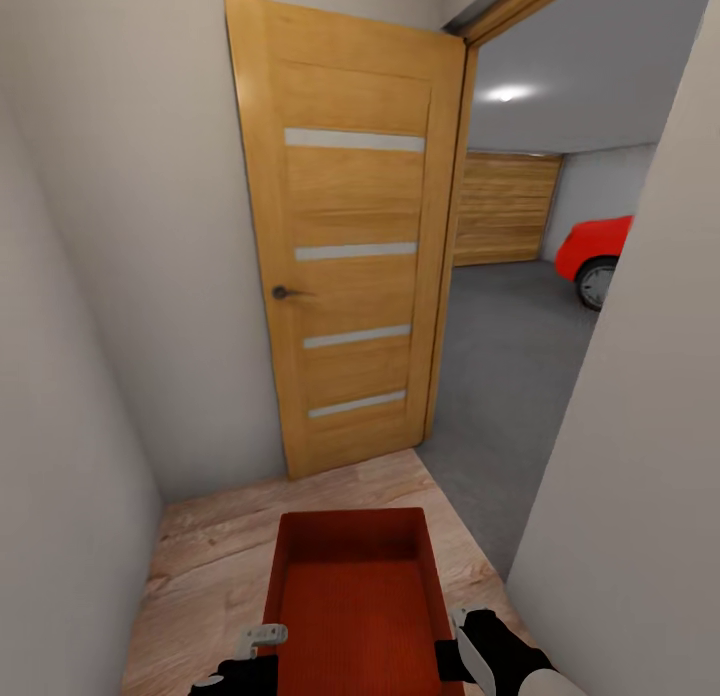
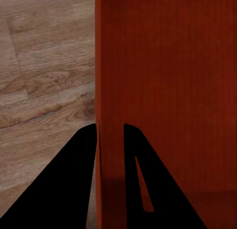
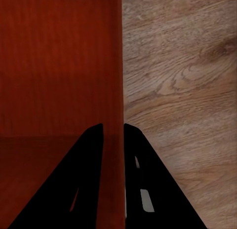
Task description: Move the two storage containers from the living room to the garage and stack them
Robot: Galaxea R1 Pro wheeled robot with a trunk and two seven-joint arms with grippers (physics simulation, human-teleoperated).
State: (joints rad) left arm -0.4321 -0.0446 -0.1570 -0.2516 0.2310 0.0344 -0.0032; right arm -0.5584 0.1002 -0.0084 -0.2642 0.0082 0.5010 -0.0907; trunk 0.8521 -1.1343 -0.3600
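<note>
One orange-red storage container (image 1: 355, 596) hangs low in front of me in the head view, above light wood planks. My left gripper (image 1: 255, 646) is shut on its left wall and my right gripper (image 1: 460, 644) on its right wall. In the left wrist view the left gripper (image 2: 109, 126) pinches the thin upright wall (image 2: 98, 66) between its fingers. The right gripper (image 3: 113, 125) does the same on the opposite wall (image 3: 120, 66) in the right wrist view. Through the doorway ahead lies the garage, with its dark grey floor (image 1: 510, 376).
An open wooden door (image 1: 350, 256) with glass strips stands ahead on the left, swung against the wall. A red car (image 1: 598, 251) and a wooden garage door (image 1: 505, 208) show beyond. Pale walls close in on both sides, the right one (image 1: 640, 456) very near.
</note>
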